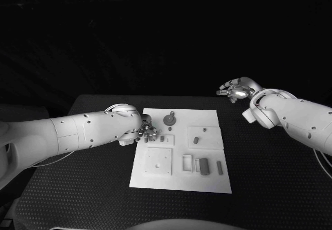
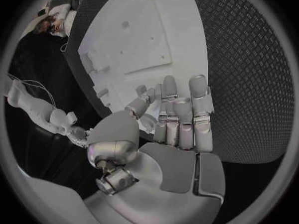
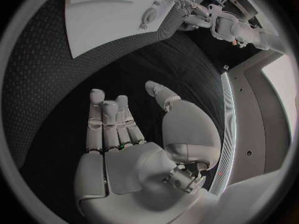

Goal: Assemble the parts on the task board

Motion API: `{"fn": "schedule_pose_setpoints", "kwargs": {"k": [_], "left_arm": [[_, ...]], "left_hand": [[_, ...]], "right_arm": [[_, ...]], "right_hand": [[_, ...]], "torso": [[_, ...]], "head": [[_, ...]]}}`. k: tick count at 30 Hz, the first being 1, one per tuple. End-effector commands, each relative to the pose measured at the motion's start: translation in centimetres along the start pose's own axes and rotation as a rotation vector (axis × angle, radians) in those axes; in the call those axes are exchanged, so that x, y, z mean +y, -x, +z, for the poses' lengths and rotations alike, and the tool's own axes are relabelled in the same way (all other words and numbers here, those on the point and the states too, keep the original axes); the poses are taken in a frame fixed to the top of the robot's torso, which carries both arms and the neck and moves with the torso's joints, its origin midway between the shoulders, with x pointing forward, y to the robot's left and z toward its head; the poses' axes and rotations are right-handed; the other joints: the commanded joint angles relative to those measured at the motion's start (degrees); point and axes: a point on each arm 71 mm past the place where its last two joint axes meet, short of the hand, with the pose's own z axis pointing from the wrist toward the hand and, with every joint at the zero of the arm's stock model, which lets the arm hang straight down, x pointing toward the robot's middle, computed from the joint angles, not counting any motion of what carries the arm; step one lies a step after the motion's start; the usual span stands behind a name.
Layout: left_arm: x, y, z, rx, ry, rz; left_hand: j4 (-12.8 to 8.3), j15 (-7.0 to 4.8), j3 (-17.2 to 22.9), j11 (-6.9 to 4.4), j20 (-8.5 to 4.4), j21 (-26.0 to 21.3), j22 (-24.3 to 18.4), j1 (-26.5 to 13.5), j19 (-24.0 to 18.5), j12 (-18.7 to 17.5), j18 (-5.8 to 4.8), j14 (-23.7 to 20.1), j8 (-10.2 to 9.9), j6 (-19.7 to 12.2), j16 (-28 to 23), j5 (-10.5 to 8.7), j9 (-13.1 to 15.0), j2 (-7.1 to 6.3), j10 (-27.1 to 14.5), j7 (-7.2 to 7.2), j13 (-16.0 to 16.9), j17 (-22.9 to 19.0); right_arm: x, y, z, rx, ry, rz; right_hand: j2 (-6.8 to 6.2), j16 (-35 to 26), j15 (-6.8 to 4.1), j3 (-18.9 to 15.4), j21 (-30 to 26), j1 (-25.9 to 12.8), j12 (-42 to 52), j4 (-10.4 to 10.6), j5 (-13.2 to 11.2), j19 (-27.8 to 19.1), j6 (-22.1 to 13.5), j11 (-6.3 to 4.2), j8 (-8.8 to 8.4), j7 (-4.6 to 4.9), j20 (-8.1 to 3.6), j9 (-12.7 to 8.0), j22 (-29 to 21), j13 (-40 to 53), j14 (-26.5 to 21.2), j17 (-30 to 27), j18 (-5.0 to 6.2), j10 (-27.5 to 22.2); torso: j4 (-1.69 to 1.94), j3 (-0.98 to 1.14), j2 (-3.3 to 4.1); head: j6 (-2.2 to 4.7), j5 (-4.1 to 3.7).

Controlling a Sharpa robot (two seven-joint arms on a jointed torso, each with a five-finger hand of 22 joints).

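Observation:
The white task board [image 1: 207, 182] lies in the middle of the table. Small grey parts sit on it: a round knobbed part [image 1: 170, 118] at the far end, a short piece [image 1: 196, 140] on a square plate, and upright bars [image 1: 203, 166] near the front right. My left hand [image 1: 147, 132] hangs over the board's left edge, fingertips down at two small parts [image 1: 158, 139]. In the left wrist view that hand [image 2: 177, 122] has bent fingers with the thumb drawn close; whether it pinches a part is unclear. My right hand [image 1: 235, 89] is raised beyond the board's far right corner, holding nothing.
A square plate with a hole [image 1: 158, 160] sits on the board's front left. Black textured table [image 1: 277, 182] surrounds the board on all sides. In the right wrist view, the right hand [image 3: 124, 134] is over dark cloth past the table's edge, with the board [image 3: 106, 20] far off.

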Motion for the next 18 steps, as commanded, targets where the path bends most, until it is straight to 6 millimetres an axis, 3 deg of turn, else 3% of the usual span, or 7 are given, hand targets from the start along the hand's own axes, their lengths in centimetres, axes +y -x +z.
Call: {"fn": "schedule_pose_setpoints", "kwargs": {"k": [1, 10, 17, 18], "left_arm": [[-0.54, -0.51, 0.02, 0.008, -0.003, 0.049], [-0.59, -0.56, 0.04, 0.013, 0.006, 0.059], [-0.46, -0.64, 0.02, 0.021, 0.017, 0.077], [-0.42, -0.64, 0.01, 0.021, 0.018, 0.077]], "left_hand": [[0.3, -0.93, 0.7, -1.62, -0.21, 0.4, 1.4, -0.2, 0.3, 0.3, 0.42, 0.5, 0.5, 2.9, 0.2, 0.37, 0.3, 0.48, 3.7, 0.68, 0.1, -0.1], [0.3, -1.01, 0.7, -1.70, -0.30, 0.8, 1.4, -0.5, 0.4, 0.6, 0.40, 0.7, 0.5, 3.0, 0.5, 1.06, 0.4, 0.57, 3.8, 0.60, 0.3, -0.1], [0.2, -1.24, 0.9, -1.94, -0.49, 1.8, 1.4, -1.8, 0.5, 1.4, 0.30, 1.0, 0.8, 3.6, 1.3, 3.49, 1.0, 1.48, 4.0, 0.31, 0.9, -0.2], [0.3, -1.36, 2.4, -2.08, -0.59, 2.0, 1.4, -1.6, 0.4, 1.6, 0.35, 1.1, 0.9, 3.7, 1.4, 1.34, 1.1, 1.03, 4.0, 0.21, 1.0, -0.3]], "right_arm": [[0.10, -0.14, -0.01, 0.013, 0.008, 0.001], [0.04, -0.09, -0.04, 0.012, 0.006, 0.001], [0.03, -0.08, -0.03, 0.012, 0.006, 0.001], [0.03, -0.08, -0.03, 0.011, 0.006, 0.001]], "right_hand": [[0.20, -0.3, 0.09, 0.1, -0.4, -0.3, 0.0, 0.1, 0.1, -0.1, -0.2, 0.10, 0.31, 2.37, 0.23, -0.1, 0.0, -0.1, -0.5, -0.1, 0.66, -0.5], [0.20, -0.3, 0.09, 0.1, -0.4, -0.3, 0.0, 0.1, 0.1, -0.1, -0.2, 0.10, 0.32, 2.37, 0.24, -0.1, 0.0, -0.1, -0.5, -0.1, 0.66, -0.5], [0.20, -0.3, 0.09, 0.1, -0.4, -0.3, 0.0, 0.1, 0.1, -0.1, -0.2, 0.10, 0.33, 2.37, 0.24, -0.1, 0.1, -0.1, -0.5, -0.1, 0.66, -0.5], [0.20, -0.3, 0.09, 0.1, -0.4, -0.3, 0.0, 0.1, 0.1, -0.1, -0.2, 0.10, 0.33, 2.37, 0.24, -0.1, 0.1, -0.1, -0.5, -0.1, 0.66, -0.5]], "torso": [[-0.02, 0.02, 0.01], [-0.02, 0.04, 0.01], [0.01, 0.01, 0.01], [0.01, 0.01, 0.01]], "head": [[-0.07, -0.03], [-0.13, -0.17], [-0.33, -0.24], [-0.33, -0.24]]}}
